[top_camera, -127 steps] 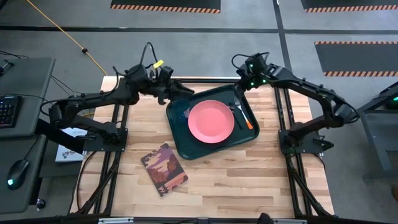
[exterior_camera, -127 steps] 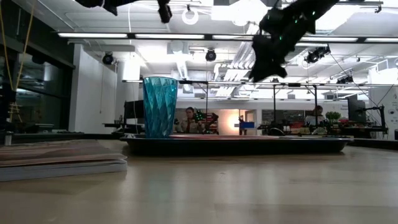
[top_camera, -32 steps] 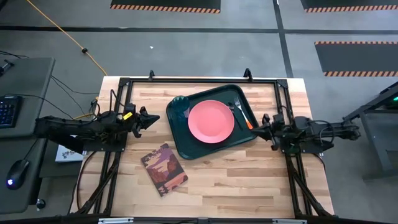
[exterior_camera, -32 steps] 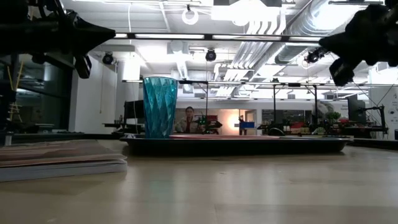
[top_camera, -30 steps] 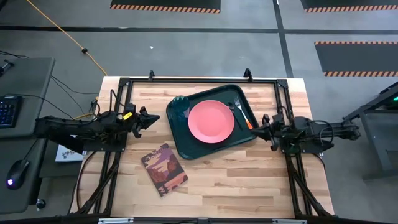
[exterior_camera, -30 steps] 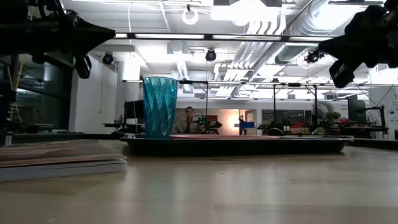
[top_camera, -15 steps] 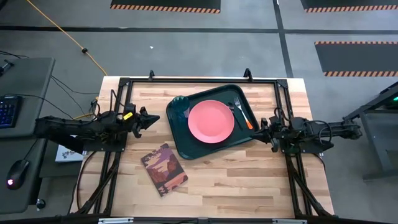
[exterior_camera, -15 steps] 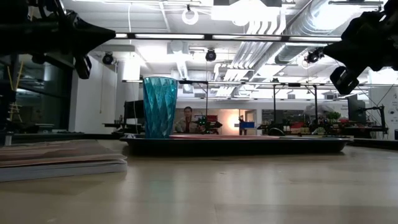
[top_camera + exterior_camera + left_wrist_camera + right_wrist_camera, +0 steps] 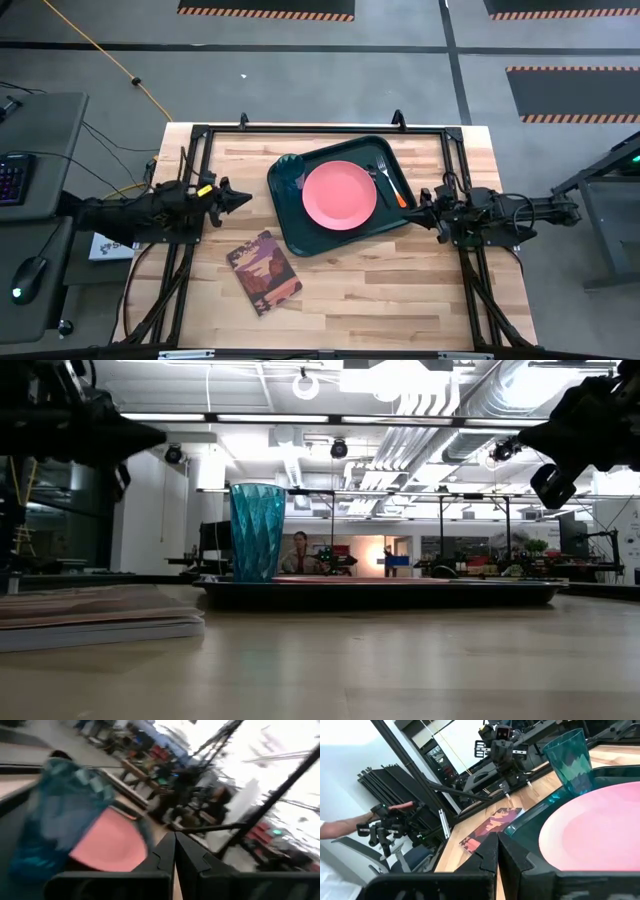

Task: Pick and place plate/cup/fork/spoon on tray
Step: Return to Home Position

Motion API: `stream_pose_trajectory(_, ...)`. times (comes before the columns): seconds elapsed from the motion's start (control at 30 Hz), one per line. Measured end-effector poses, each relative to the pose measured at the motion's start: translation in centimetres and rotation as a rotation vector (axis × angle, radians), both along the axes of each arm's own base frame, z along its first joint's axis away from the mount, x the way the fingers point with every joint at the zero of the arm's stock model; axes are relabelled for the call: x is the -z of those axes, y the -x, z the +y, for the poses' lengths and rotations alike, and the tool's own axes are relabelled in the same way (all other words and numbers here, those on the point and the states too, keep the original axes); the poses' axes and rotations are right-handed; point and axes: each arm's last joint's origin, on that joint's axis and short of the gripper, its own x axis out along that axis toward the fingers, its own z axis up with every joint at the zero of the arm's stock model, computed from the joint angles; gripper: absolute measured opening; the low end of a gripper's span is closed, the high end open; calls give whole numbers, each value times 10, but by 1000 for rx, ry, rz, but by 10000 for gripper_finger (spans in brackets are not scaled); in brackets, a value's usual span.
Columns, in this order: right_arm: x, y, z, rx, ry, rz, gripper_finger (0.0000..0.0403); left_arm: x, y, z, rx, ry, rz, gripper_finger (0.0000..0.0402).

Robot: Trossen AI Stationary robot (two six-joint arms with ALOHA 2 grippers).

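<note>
A: Item one, nearest the low camera — the book [image 9: 95, 618], flat on the table [image 9: 400, 270], off the tray.

B: Then the tray [image 9: 290, 225], mid-table, long side slanting slightly. Contents?

A: Plate [image 9: 340, 193] at its centre; cup [image 9: 291, 170] upright in the corner towards the left arm; fork [image 9: 392, 185] and spoon [image 9: 379, 168] lying side by side along the edge towards the right arm. All four pieces appear to be aboard already.

B: Arms?

A: Left gripper [image 9: 238, 199] beside the tray's cup end, apart from it, fingers pressed together, holding nothing. Right gripper [image 9: 418, 209] just beside the tray's opposite corner, fingers likewise together, empty. Each points inward along the table's width.

B: So whichever piece needed adjusting — cup to the left arm, cutlery to the right.

A: My judgement too; nothing seems left to fetch.

B: Differences between views?

A: The overhead view alone shows the cutlery. The low view shows only the cup [image 9: 257, 531] and a thin strip of the plate above the tray rim [image 9: 380, 592], plus a person far behind. The right wrist view catches the other arm and a person's hand beyond the table.
</note>
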Motion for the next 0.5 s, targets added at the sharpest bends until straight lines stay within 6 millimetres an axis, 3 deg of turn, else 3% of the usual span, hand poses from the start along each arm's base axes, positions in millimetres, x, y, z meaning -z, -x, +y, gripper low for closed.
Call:
stream_pose_trajectory(0.33,0,0,0,1,0,1,0,0,0,-13,164,-3,-4,0)
stream_pose_trajectory(0.5,0,0,0,0,0,1,0,1,-1,-13,165,-3,11,0)
